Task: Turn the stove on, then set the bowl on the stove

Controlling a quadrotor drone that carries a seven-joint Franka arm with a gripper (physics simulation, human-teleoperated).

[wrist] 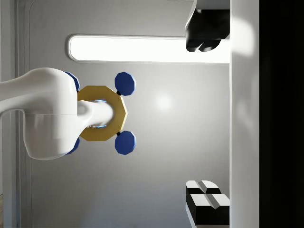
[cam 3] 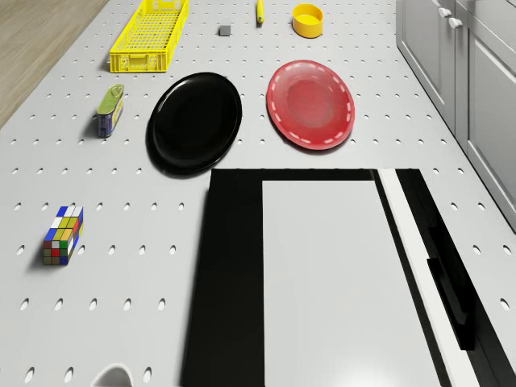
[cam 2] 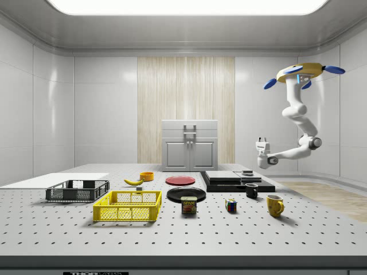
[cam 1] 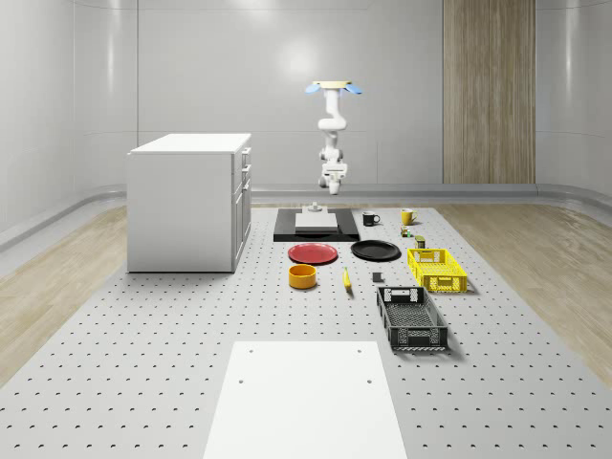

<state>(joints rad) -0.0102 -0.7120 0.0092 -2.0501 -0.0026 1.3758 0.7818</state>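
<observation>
On the bench [cam 1: 143,363], taking the whole-scene view from its left, the cabinet [cam 1: 186,206] comes first. The orange bowl [cam 1: 302,276] sits right of the cabinet's near corner, upright and apart from everything, with the red plate [cam 1: 313,253] just beyond it. Farther back is the stove [cam 1: 316,228], a black slab carrying a pale plate, with nothing on it. A small raised piece [cam 1: 312,207] stands at its far side. It may be the switch, though I cannot tell for sure. To the right of that again, the drone [cam 1: 335,88] hovers high, past the stove's far end. Its arm curls down and back toward the stove. In the side view the claw [cam 2: 262,140] hangs above that far end, well clear of the surface and pointing upward rather than down. In the wrist view its fingers [wrist: 207,198] stand wide apart and hold nothing. By my reading the first step, switching the stove on, is the one in hand and is not yet done, and the bowl has not been touched. The next move calls for turning the claw over to face the stove. It must then come down onto the switch and press or turn it without shoving the slab. After that it must travel nearer along the bench to the bowl.
</observation>
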